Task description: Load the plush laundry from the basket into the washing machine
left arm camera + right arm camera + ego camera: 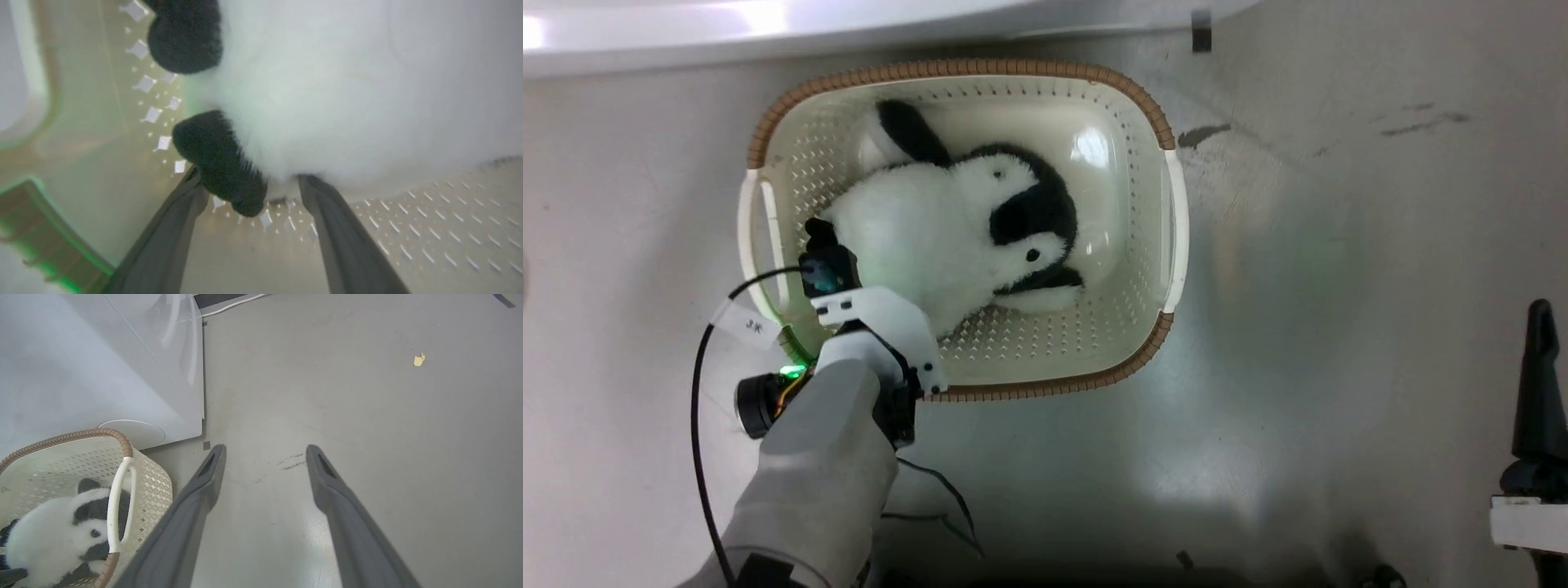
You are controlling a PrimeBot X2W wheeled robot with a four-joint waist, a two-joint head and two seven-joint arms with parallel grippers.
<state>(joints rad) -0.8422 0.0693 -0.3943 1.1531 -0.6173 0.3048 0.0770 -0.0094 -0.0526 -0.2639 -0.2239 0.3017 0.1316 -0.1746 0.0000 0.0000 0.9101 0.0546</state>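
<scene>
The plush laundry lies in the basket, so by my reckoning nothing of the task proper is done: no grip, no lift, nothing in the washing machine. What I do have is the approach. My left jaws are down inside the basket and stand wide. A black paw lies between them, and the white body fur is right at their tips. They hold nothing yet. My right jaws are also wide and empty, hanging over bare floor. The basket is off to their left and well apart, and the washer's white side is beyond it.

What is left is to close on the toy, lift it clear of the rim, carry it to the washer and release it inside. I cannot see the porthole from here, so I cannot tell whether the door is open.

As for how the toy lies, it is on its back. Its long axis runs away from my left jaws, with the body end nearest them and the head at the far end. One black limb sticks out to the side, towards the washer.
</scene>
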